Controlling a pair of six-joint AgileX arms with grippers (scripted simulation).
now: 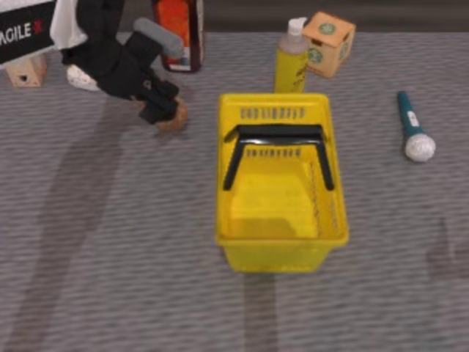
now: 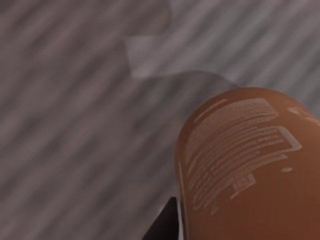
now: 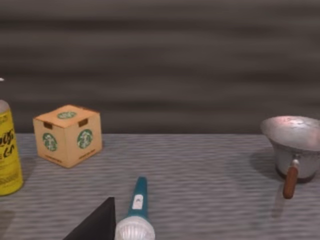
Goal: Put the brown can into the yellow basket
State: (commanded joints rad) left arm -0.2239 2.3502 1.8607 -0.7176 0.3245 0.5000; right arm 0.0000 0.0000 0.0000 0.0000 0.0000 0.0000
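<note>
**A:** Where is the brown can (image 1: 174, 117), and which way does it point?

**B:** It sits on the grey worktop (image 1: 110, 257) toward the top view's upper left, well left of the yellow basket (image 1: 282, 253). From above only a small brown patch shows, because the left gripper (image 1: 163, 108) covers most of it. In the left wrist view the can (image 2: 250, 170) fills the lower right of the frame up close, its pale lettering running across the side. I cannot tell for certain whether its long axis is upright or tilted.

**B:** The left gripper is right at the can, but I cannot tell whether it is clamped on it or standing wide.

**A:** What surrounds it?

**B:** Behind the can, a dark bottle (image 1: 179, 33) with a red-orange label. The basket stands in the middle, black handles (image 1: 275, 136) folded across its opening. Just behind the basket are a yellow bottle (image 1: 292, 62) with a white cap and a small cardboard box (image 1: 328, 44). A teal microphone (image 1: 414, 128) lies at the right.

**A:** And the right arm?

**B:** Not seen from above. Its wrist view shows the box, the microphone and a metal pot (image 3: 295, 145) with a brown handle.
</note>
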